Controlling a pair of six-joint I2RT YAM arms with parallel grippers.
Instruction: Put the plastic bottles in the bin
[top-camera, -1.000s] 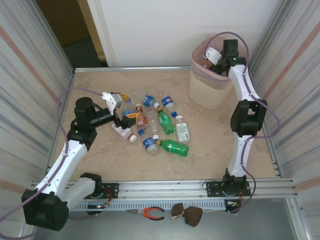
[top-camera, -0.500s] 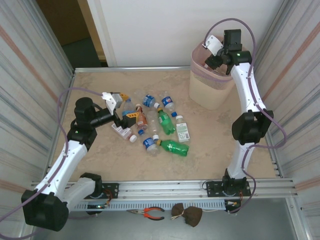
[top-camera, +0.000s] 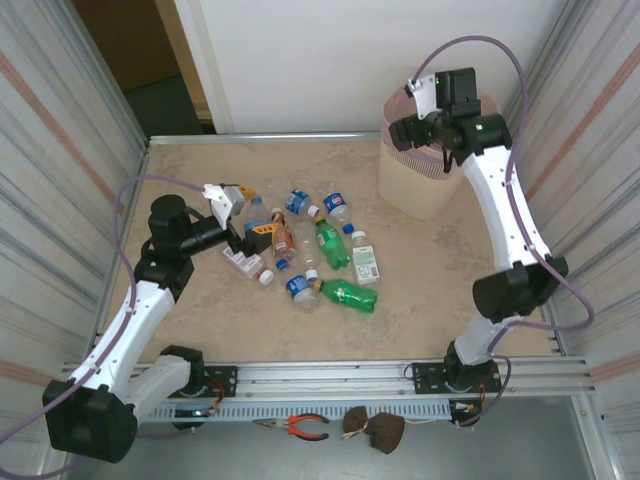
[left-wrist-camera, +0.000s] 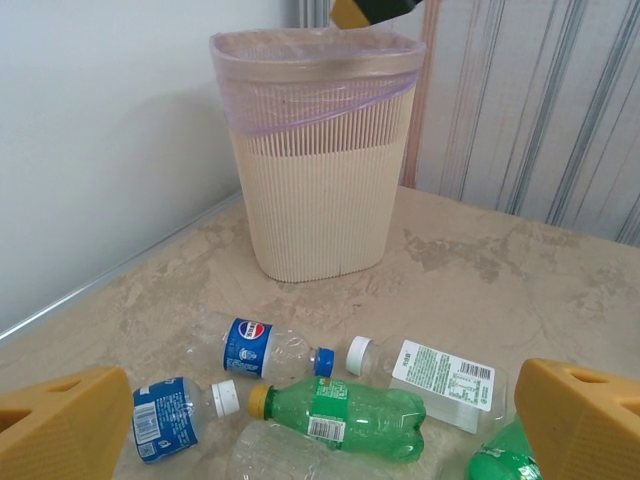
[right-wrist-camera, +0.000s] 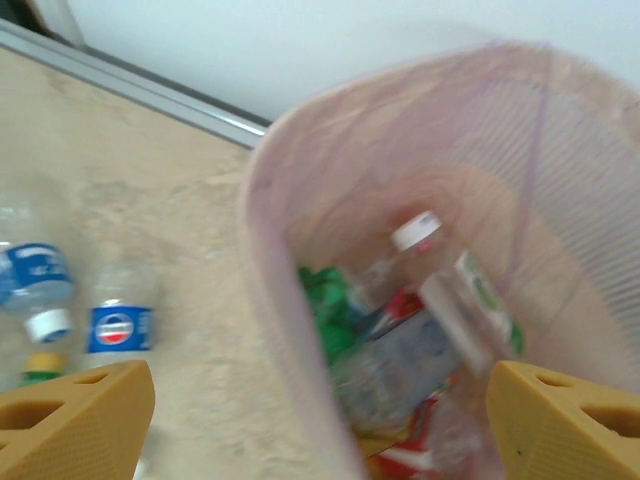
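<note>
The right arm (top-camera: 505, 215) has risen over the bin (top-camera: 420, 190), the right tool (right-wrist-camera: 320, 410) spread and empty. The left tool (left-wrist-camera: 320, 425) hovers spread by the plastic bottles (top-camera: 350, 294).

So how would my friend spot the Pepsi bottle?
Find the tall ribbed bin at the back of the table, then look just to the left of it. The Pepsi bottle is clear, lying down, with a blue label and a blue cap; the green bottle beside it has a yellow cap.
</note>
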